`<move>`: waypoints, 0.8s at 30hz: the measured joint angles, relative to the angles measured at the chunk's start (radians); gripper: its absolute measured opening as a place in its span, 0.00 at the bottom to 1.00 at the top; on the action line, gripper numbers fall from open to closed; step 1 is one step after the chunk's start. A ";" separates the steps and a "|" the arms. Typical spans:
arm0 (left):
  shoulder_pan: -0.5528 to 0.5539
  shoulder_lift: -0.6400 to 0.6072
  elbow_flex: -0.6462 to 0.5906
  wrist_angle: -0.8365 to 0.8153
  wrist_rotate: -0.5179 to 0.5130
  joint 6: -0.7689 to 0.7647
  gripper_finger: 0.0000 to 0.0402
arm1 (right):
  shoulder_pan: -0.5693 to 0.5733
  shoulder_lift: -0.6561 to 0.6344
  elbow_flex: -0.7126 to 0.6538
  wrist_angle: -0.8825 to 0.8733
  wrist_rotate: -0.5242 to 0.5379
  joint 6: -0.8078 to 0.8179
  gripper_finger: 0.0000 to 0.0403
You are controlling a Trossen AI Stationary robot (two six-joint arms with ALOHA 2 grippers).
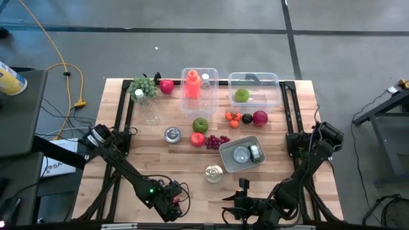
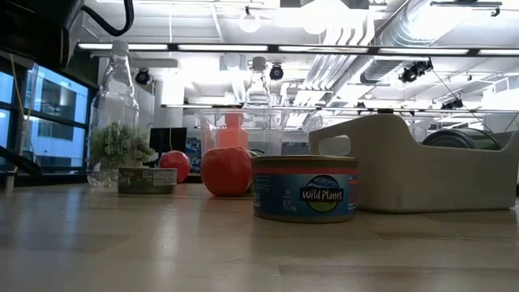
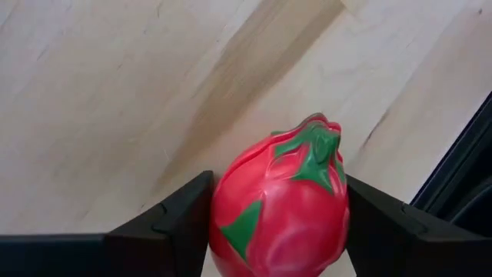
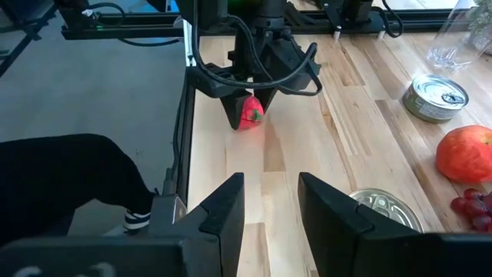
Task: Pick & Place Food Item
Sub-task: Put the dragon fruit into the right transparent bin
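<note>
Left end effector (image 3: 277,231) is clamping around a red dragon fruit (image 3: 280,204) at the desk's (image 3: 100,100) near-left edge, fingers (image 3: 181,219) bracketing its widest part. It is looking light, glossy plastic, likely slippery; mid-body grip suits. Right end effector (image 4: 269,204) is waiting nearby, part-open, empty.

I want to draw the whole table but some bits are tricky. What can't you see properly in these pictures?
- Red plastic dragon fruit: in the left wrist view the picture's bottom edge cuts off its lower part.
- Grey plastic bin: in the low view its wall hides most of its contents.
- Left end effector: in the high view its grip is too small to make out.
</note>
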 joint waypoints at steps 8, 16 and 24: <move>0.041 -0.034 -0.001 0.091 0.001 0.174 0.55 | 0.000 0.000 0.000 0.000 0.000 0.018 0.28; 0.108 -0.102 0.000 0.292 -0.055 0.454 0.55 | -0.001 0.040 0.000 0.024 -0.014 0.017 0.28; 0.107 -0.106 0.000 0.617 -0.110 0.743 0.55 | -0.022 0.083 0.000 0.004 -0.076 -0.012 0.28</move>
